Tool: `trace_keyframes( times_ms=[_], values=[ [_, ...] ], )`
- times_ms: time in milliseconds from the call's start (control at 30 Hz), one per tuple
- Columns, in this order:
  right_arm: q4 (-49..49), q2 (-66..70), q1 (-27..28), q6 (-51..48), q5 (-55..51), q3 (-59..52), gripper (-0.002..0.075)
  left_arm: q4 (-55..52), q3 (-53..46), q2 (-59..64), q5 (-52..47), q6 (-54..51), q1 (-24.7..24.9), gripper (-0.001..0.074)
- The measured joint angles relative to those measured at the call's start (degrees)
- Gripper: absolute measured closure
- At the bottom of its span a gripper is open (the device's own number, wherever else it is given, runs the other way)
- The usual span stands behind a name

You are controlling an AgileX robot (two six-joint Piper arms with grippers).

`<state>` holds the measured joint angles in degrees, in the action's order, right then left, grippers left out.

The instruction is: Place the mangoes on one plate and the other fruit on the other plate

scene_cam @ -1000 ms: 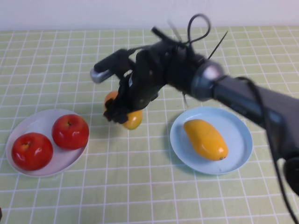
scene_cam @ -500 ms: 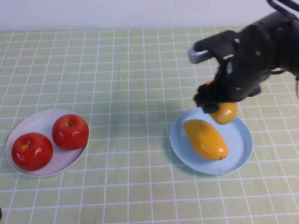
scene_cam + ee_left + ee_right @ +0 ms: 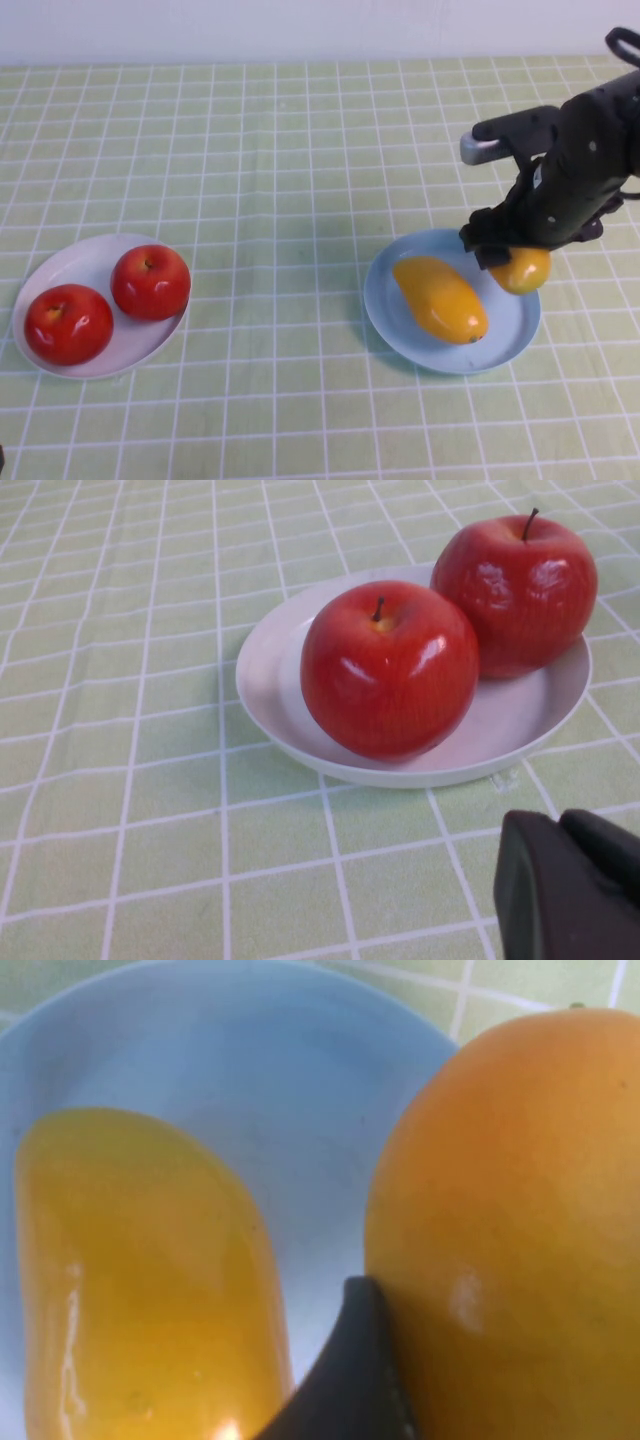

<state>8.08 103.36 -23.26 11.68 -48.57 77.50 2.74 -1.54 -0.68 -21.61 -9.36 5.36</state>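
— What covers the table (image 3: 300, 150)?
— A light green cloth with a white grid of squares.
— And behind it?
— A plain pale wall (image 3: 300, 25) along the far edge.

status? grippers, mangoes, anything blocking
Right gripper shut on second mango, over blue plate's far right rim. First mango lies on it. Left gripper parked near white plate, both apples on it. Nothing blocking.

Green checked tablecloth (image 3: 280, 140), white wall (image 3: 300, 25)
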Motion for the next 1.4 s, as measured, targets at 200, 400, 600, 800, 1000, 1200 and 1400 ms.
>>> trace_keyframes(
  times_ms=[200,400,600,800,1000,1200,1400],
  values=[
    [-1.71,2.24,-1.22,-0.53,-0.11,-0.39,0.0180,0.00,0.00,0.00,0.00,0.00,0.00,0.0735],
    [-2.97,2.24,-2.35,-3.74,-1.30,-0.39,0.0140,0.00,0.00,0.00,0.00,0.00,0.00,0.0735],
    [-2.97,2.13,-2.35,-4.11,-3.97,-0.39,0.0042,0.00,0.00,0.00,0.00,0.00,0.00,0.0735],
    [-2.97,-1.72,-3.21,-4.11,-5.36,-0.39,0.0037,0.00,0.00,0.00,0.00,0.00,0.00,0.0735],
    [-3.16,-10.78,-7.08,-4.11,-6.92,-1.61,0.0190,0.00,0.00,0.00,0.00,0.00,0.00,0.0735],
    [-5.06,-18.83,-10.07,-4.11,-12.53,-4.57,0.0602,0.00,0.00,0.00,0.00,0.00,0.00,0.0735],
    [-6.34,-25.47,-10.21,-4.11,-14.61,-6.87,0.0725,0.00,0.00,0.00,0.00,0.00,0.00,0.0735]
  ],
)
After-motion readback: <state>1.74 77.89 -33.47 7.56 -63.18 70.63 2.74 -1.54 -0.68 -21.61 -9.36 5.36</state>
